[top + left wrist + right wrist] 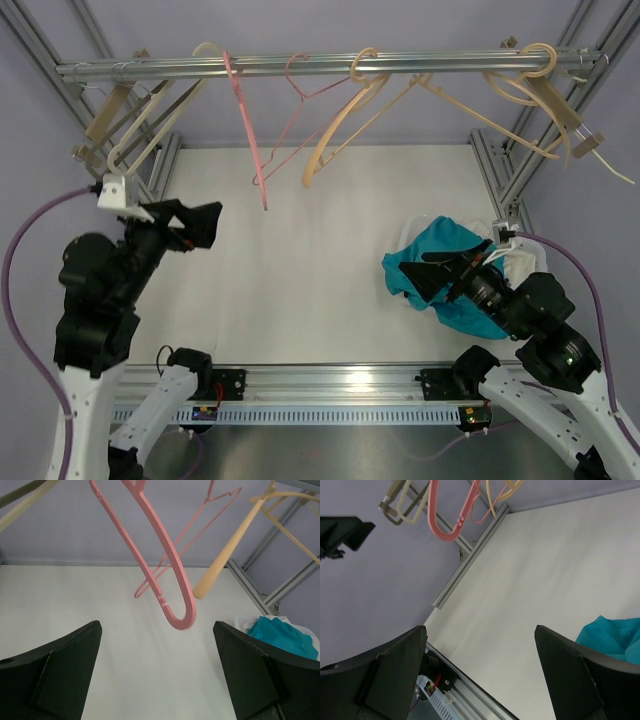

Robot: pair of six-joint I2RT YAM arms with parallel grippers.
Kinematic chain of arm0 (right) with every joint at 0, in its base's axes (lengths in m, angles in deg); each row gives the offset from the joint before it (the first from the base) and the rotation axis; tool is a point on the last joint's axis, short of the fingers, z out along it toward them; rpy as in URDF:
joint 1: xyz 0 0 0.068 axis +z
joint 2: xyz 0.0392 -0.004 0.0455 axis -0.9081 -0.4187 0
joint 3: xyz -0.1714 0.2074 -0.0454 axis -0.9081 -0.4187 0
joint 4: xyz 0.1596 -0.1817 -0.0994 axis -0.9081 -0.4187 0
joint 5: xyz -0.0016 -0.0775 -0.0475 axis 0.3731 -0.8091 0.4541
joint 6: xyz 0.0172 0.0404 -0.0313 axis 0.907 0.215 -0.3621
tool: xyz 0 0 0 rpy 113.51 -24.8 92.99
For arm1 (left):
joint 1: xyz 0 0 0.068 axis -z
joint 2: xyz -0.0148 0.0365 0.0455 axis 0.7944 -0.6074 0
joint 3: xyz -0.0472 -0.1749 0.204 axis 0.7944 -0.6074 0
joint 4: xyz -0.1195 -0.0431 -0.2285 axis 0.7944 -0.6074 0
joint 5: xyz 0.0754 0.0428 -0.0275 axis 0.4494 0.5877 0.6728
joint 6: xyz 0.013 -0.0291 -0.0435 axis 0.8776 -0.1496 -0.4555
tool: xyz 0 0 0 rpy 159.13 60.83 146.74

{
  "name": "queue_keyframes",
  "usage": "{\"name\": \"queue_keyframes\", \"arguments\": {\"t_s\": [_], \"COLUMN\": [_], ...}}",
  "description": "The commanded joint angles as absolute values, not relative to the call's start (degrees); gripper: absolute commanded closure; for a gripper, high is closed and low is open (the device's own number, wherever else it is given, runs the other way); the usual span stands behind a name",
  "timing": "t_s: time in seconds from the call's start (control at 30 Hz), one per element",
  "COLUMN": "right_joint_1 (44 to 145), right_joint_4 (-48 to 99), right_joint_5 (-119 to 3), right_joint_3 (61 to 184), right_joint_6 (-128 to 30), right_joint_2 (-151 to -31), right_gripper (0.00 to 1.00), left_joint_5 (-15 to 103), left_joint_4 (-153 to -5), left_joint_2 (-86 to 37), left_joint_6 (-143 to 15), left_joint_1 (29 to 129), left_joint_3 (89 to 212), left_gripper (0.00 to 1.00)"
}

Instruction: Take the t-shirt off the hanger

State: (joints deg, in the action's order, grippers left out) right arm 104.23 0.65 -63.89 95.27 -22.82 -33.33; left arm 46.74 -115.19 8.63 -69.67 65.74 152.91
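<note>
A teal t-shirt (432,262) lies crumpled on the table at the right, off any hanger, on top of white cloth (515,262). It also shows in the left wrist view (282,635) and the right wrist view (615,637). A bare pink hanger (245,120) hangs from the rail (330,65), close in front of the left wrist camera (165,575). My left gripper (200,225) is open and empty, raised at the left. My right gripper (440,275) is open and empty, well above the t-shirt.
Several bare beige hangers (350,125) and a thin pink wire hanger (300,110) hang along the rail. More wooden hangers (130,130) cluster at the left end and others (545,100) at the right end. Aluminium frame posts (495,180) stand at the table's sides.
</note>
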Motion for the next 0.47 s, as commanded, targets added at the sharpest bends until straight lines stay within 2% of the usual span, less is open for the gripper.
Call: {"name": "queue_keyframes", "arguments": {"t_s": [0.0, 0.2, 0.3, 0.43], "right_joint_1": [104.01, 104.01, 104.01, 104.01], "right_joint_4": [-0.24, -2.18, -2.27, -0.43], "right_joint_5": [-65.66, -73.48, -74.01, -74.89], "right_joint_3": [99.07, 98.64, 97.68, 96.79], "right_joint_6": [-24.61, -24.61, -24.52, -23.29], "right_joint_2": [-30.83, -26.18, -24.24, -23.62], "right_gripper": [0.01, 0.00, 0.01, 0.00], "left_joint_5": [42.17, 40.13, 39.69, 40.93], "left_joint_4": [-112.48, -117.84, -121.17, -123.73], "left_joint_2": [19.01, 38.68, 44.85, 44.88], "left_joint_6": [-72.27, -74.39, -72.91, -74.03], "left_joint_1": [65.78, 65.78, 65.78, 66.04], "left_joint_3": [144.00, 130.99, 128.86, 130.17], "left_gripper": [0.01, 0.01, 0.01, 0.01]}}
